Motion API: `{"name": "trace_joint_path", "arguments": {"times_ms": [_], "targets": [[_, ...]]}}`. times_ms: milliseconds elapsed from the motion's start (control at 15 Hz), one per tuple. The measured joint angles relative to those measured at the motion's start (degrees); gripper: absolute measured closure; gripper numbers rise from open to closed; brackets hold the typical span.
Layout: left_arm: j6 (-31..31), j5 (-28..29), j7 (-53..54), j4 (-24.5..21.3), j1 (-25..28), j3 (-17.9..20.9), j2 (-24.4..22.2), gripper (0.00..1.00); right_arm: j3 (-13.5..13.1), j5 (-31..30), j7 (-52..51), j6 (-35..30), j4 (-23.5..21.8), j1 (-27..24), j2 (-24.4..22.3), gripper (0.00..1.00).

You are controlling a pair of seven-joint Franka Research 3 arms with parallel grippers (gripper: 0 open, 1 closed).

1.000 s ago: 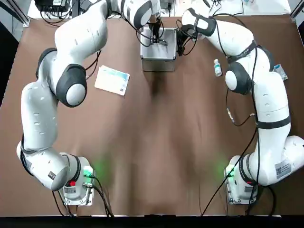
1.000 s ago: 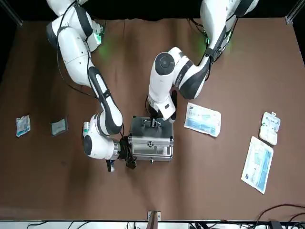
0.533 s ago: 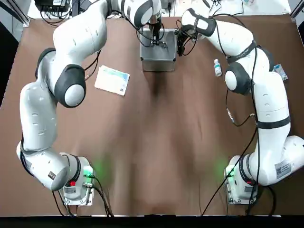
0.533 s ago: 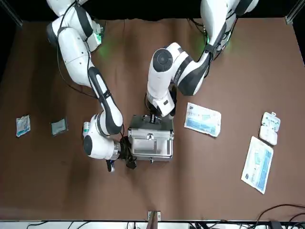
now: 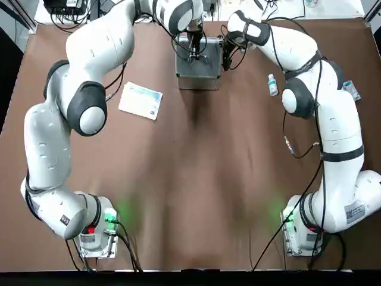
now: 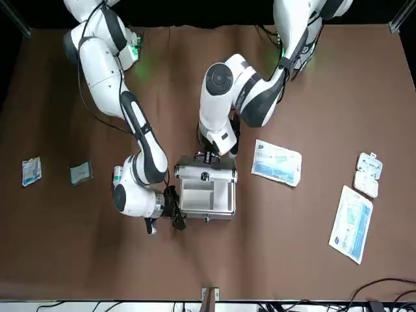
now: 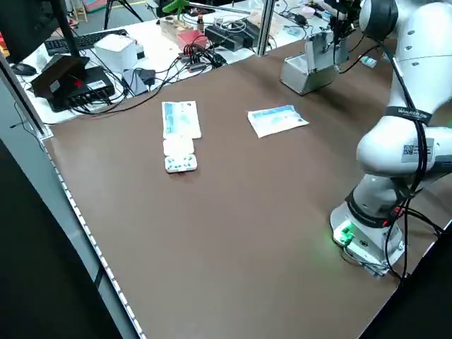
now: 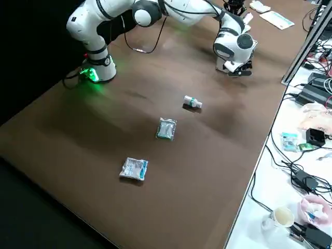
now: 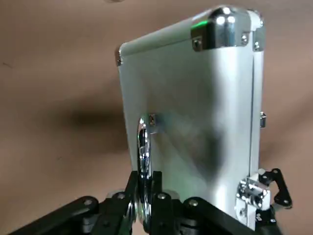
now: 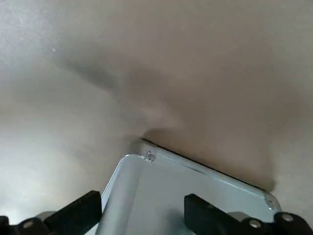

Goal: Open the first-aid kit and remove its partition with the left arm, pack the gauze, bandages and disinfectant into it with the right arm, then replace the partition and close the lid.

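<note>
At the case's (image 6: 227, 196) curved handle (image 9: 143, 161), likely stiff but slippery, the left gripper (image 9: 143, 177) grips the rigid lid (image 9: 181, 107); beside it, the right gripper (image 10: 144, 199) is open.

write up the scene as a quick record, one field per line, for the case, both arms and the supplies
case: silver metal box, lid tilted open
left pincer: at the lid's curved wire handle, shut on it
right pincer: beside the case, fingers apart
bottle: small white plastic, green label, lying on the brown table
small packets: two, flat, blue-and-white
</note>
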Motion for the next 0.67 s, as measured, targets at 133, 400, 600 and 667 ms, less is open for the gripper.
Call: {"name": "trace_joint_path", "arguments": {"times_ms": [133,400,600,667], "targets": [[-0.8,0.0,-0.2,0.0,0.0,-0.3,-0.1,0.87,0.0,0.0,0.0,0.0,0.0,0.0,0.0,0.19],[-1.7,0.0,-0.5,0.0,0.0,-0.7,-0.1,0.87,0.0,0.0,0.0,0.0,0.0,0.0,0.0,0.19],[-2.2,0.0,-0.6,-0.1,0.0,-0.9,-0.1,0.87,0.0,0.0,0.0,0.0,0.0,0.0,0.0,0.19],[-2.4,0.0,-0.6,-0.3,0.0,-1.0,-0.2,0.87,0.0,0.0,0.0,0.0,0.0,0.0,0.0,0.19]]}}
